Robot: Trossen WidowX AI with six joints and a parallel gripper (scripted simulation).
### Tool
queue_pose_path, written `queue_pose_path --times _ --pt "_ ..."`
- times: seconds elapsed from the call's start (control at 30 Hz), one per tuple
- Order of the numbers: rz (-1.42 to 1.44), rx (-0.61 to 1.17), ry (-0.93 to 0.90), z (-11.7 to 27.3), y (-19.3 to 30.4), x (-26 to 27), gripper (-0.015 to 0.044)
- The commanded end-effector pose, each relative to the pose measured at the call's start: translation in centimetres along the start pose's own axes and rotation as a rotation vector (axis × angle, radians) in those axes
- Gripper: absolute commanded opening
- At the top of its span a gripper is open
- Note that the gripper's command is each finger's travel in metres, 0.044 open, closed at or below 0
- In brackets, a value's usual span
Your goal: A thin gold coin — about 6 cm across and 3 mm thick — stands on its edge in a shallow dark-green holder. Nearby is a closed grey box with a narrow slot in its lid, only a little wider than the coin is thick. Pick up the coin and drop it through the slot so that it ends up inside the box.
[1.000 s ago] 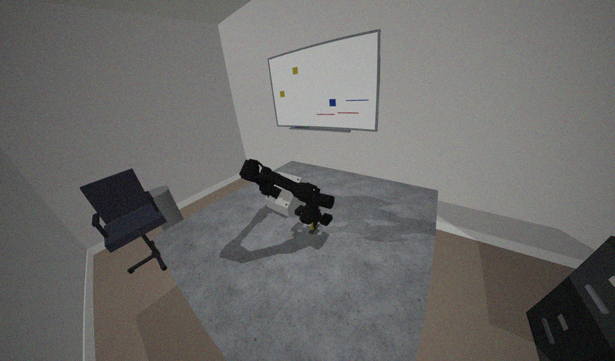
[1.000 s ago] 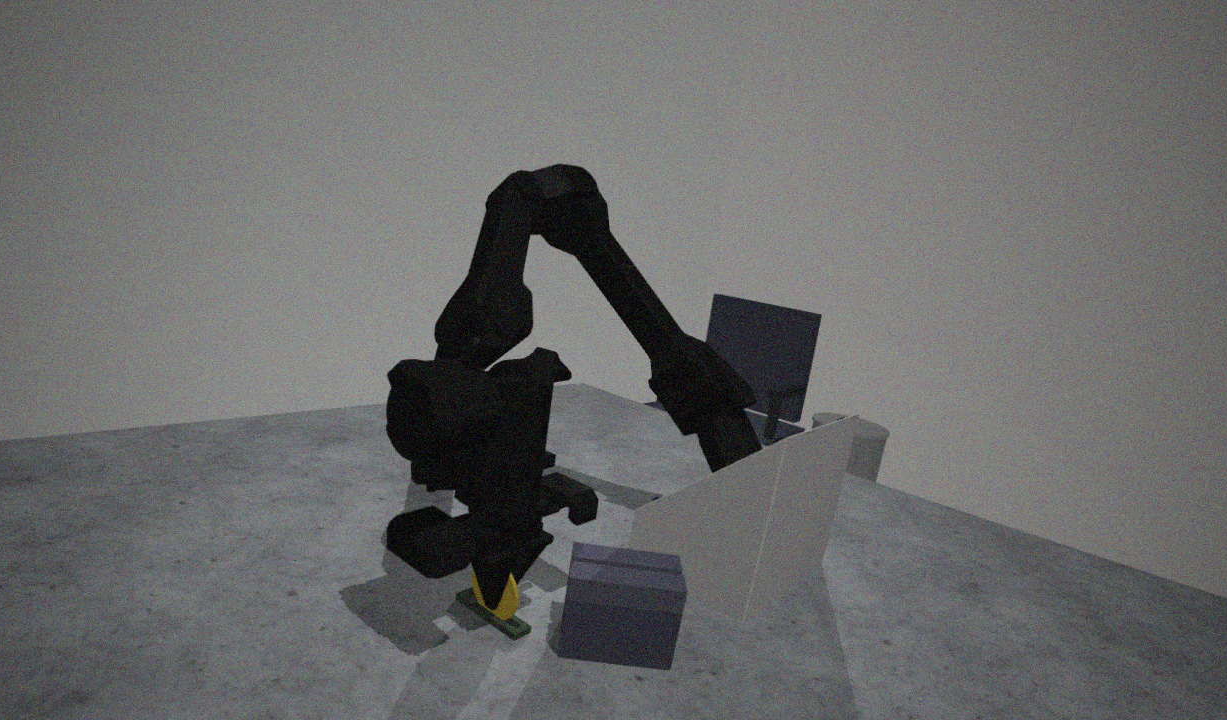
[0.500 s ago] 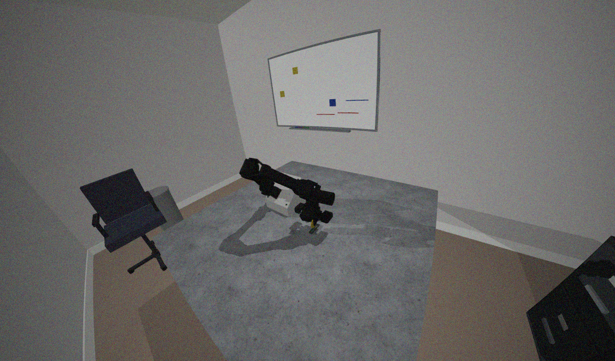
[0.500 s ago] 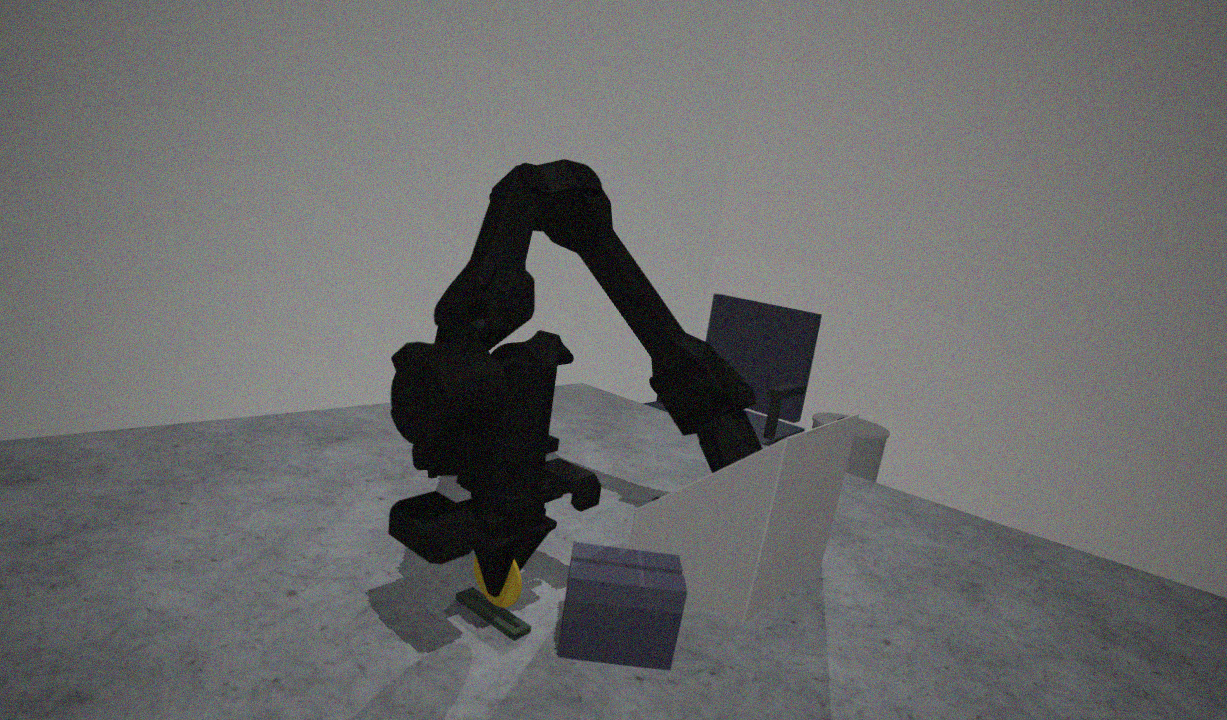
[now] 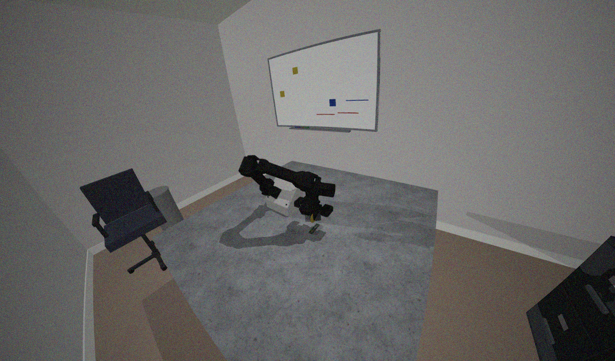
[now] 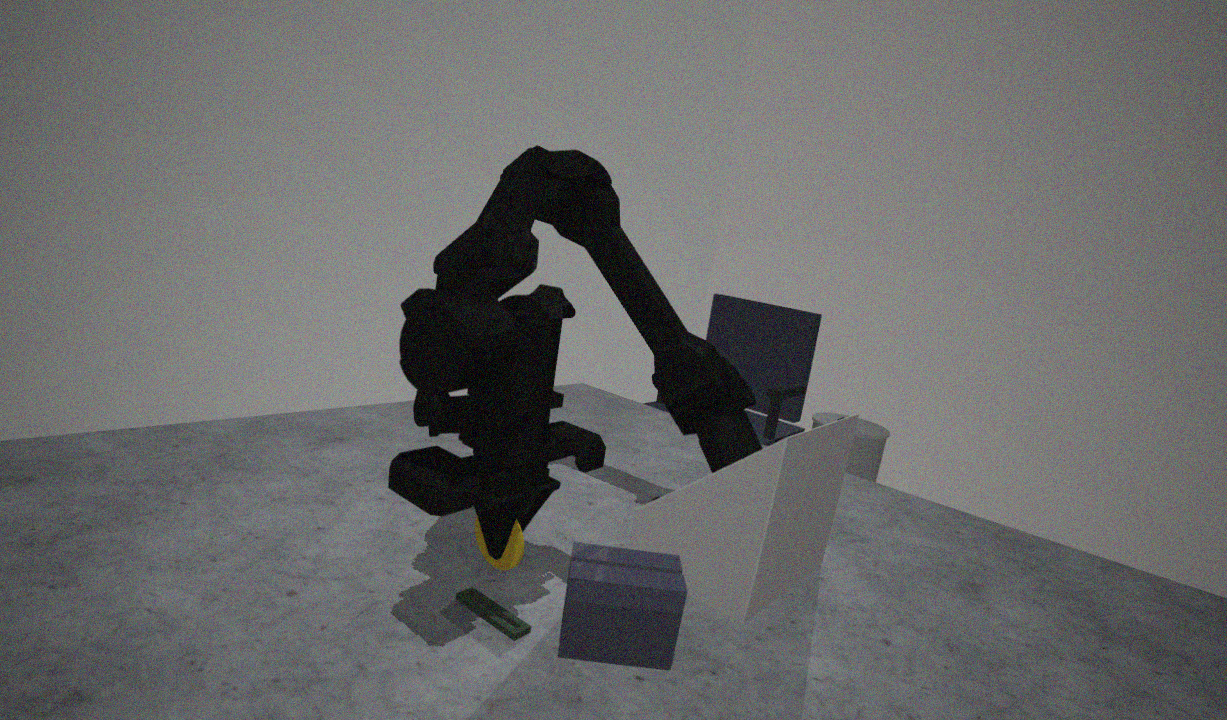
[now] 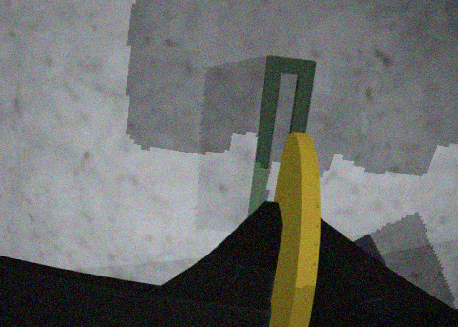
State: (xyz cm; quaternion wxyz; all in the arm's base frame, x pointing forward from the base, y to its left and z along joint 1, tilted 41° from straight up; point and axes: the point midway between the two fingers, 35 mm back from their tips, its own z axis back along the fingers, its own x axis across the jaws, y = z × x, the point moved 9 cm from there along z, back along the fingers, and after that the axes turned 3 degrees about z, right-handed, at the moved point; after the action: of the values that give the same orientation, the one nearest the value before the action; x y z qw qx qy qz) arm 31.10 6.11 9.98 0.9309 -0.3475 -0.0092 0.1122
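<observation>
Exterior view, read from left to right: the dark-green holder lies flat on the grey bench, low and left of centre, with nothing standing in it. Just above it and slightly to the right, the black pincer points straight down and is shut on the gold coin, whose lower arc shows below the fingertips, lifted free of the holder. Further right and lower in the frame sits the closed grey box, with its dark slot running along the lid. The coming move is judged to turn on one relation: the box lies to the lower right of the pincer, and the coin's flat face must be brought parallel to the slot's length. Whether they already line up cannot be told. In the wrist view the coin is seen edge-on, upright in the frame.
</observation>
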Motion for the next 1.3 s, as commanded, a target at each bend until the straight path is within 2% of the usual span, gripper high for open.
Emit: queue_pose_path --times 0.0,0.53,1.13,1.27 --pt "-0.009 0.007 -0.005 1.1 -0.1 0.1 0.0000" --pt "0.013 0.005 -0.004 4.4 -0.2 -0.3 0.0000" --pt "0.608 0.004 -0.005 4.4 -0.3 -1.4 0.0000" --pt "0.656 0.003 -0.005 4.4 -0.4 -1.4 0.0000"
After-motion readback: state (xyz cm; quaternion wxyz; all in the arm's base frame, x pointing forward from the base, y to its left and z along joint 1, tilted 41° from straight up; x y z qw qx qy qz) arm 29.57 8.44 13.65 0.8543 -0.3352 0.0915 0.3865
